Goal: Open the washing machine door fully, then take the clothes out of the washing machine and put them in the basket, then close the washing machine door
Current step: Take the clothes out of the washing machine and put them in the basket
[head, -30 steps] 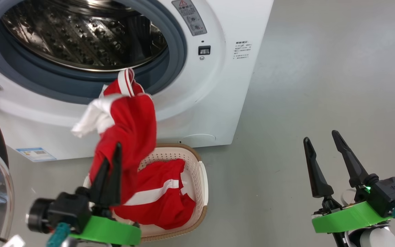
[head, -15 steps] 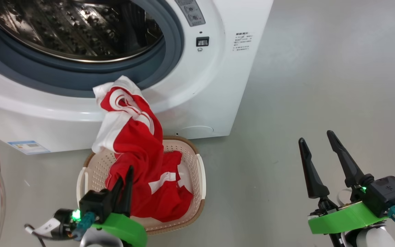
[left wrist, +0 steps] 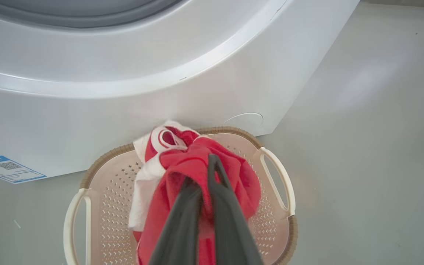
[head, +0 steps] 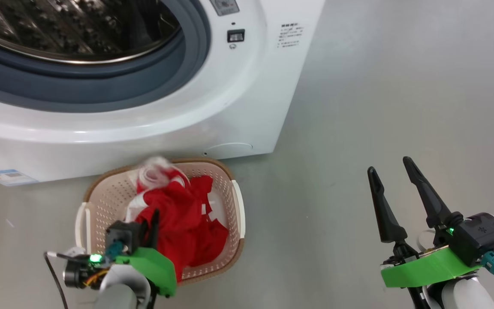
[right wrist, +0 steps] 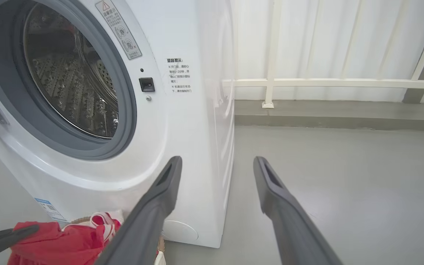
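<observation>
The left end effector (head: 152, 218) is clamping shut on the red clothes (head: 189, 223), which are bunching up inside the basket (head: 101, 191) sitting on the floor (head: 380, 86) just in front of the washing machine (head: 238, 103). The right end effector (head: 389, 165) is hovering well off to the right above the floor, its fingers (head: 382, 206) standing apart and gripping nothing.

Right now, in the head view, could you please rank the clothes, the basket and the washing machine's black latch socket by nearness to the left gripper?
1. The clothes: held by the left gripper.
2. The basket: just beneath, around the clothes.
3. The black latch socket: high on the washing machine, rightward.
</observation>
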You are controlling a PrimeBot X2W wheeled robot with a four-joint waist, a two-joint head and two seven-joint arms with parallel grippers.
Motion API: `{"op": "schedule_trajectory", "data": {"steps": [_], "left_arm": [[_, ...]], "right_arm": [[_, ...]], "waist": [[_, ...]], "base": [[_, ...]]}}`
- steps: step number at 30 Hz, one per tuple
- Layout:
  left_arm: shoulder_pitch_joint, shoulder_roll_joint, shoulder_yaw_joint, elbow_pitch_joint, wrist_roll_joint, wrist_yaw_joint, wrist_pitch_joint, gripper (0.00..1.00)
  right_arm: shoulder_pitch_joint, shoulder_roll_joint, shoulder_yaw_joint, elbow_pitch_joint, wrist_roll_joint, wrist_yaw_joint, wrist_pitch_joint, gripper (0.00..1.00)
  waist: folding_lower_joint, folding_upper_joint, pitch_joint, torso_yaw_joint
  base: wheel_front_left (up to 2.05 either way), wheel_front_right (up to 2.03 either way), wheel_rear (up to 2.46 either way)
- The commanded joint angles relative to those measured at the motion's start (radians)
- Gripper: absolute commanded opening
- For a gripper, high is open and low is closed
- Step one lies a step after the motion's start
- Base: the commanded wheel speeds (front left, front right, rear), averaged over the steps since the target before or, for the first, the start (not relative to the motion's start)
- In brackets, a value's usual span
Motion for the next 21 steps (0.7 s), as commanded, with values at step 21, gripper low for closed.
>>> {"op": "schedule_trajectory", "data": {"steps": [21], "left_arm": [[-0.212,0.006,0.140,0.273,0.004,-0.007,-0.014,0.00]], "right_arm": [[-0.100,-0.008,0.054,-0.023,0.011,0.006,-0.006,1.00]], "waist": [[0.0000,0.0000,0.173,-0.088]], "base": [[0.00,0.00,0.00]]}}
